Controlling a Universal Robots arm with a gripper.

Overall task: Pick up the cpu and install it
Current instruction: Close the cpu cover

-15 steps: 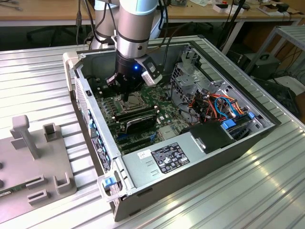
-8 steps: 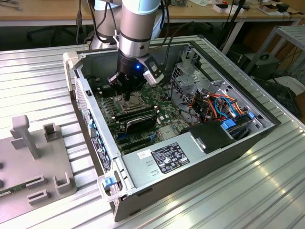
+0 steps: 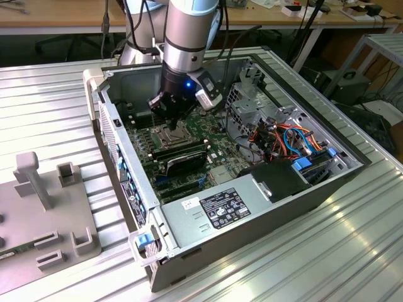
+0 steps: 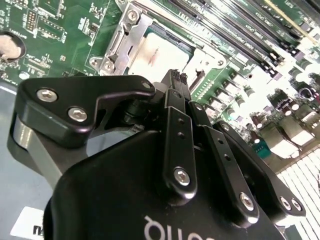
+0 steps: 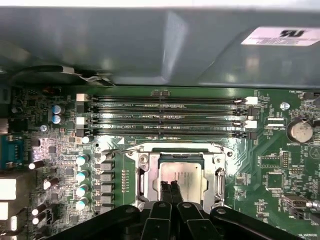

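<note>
The cpu [image 5: 181, 171], a flat square chip with a dull silver top, lies in the metal-framed socket [image 5: 142, 175] on the green motherboard [image 5: 270, 165]. In the second wrist view the cpu [image 4: 159, 50] sits just beyond my fingertips. My gripper [image 5: 170, 188] hovers directly over the chip with its two black fingers pressed together and nothing between them. In the exterior view my gripper [image 3: 169, 121] reaches down into the open computer case [image 3: 119, 157] over the socket area. Whether the tips touch the chip I cannot tell.
Long memory slots [image 5: 165, 117] run beside the socket, near the case wall [image 5: 150, 45]. Black cards [image 3: 181, 156], a power supply [image 3: 217, 207] and bundled cables [image 3: 283, 138] crowd the case. A grey fixture [image 3: 44, 207] stands on the ribbed table at the exterior view's left.
</note>
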